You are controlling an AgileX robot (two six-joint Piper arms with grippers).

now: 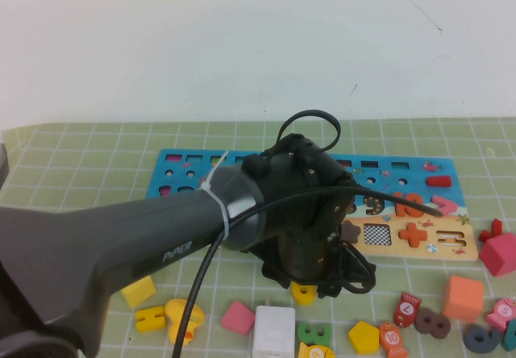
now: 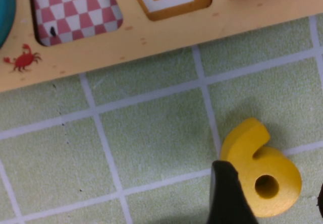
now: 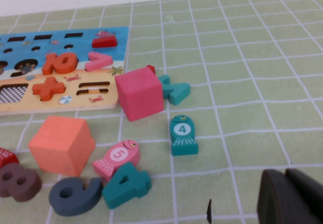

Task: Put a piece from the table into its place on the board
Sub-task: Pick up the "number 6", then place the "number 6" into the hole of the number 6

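- Since the small bright yellow wooden numeral "6" [image 2: 262,176] is a flat-cut solid block, it is likely light, stiff and not fragile; its painted faces look smooth, so it may slip under a shallow pinch.
- It lies flat on the light green matting table with white grid lines [image 2: 151,148], at the lower right of the left wrist view, just off the tan edge of the long wooden puzzle board [image 2: 151,37] but not touching it.
- In the high view only a yellow sliver [image 1: 304,293] shows, low and centre, under the arm.
- Left gripper [image 2: 270,193] hangs right over the numeral, jaws apart on either side of the round belly; one dark finger [image 2: 227,193] overlaps its edge. It does not yet look clamped.
- Best hold, I judge: across the belly's flat cut sides, low down, not on the thin curved tail.
- Right gripper [image 3: 290,199] sits at the lower right of its own view, off among the spare pieces, holding nothing; it is fully shut.
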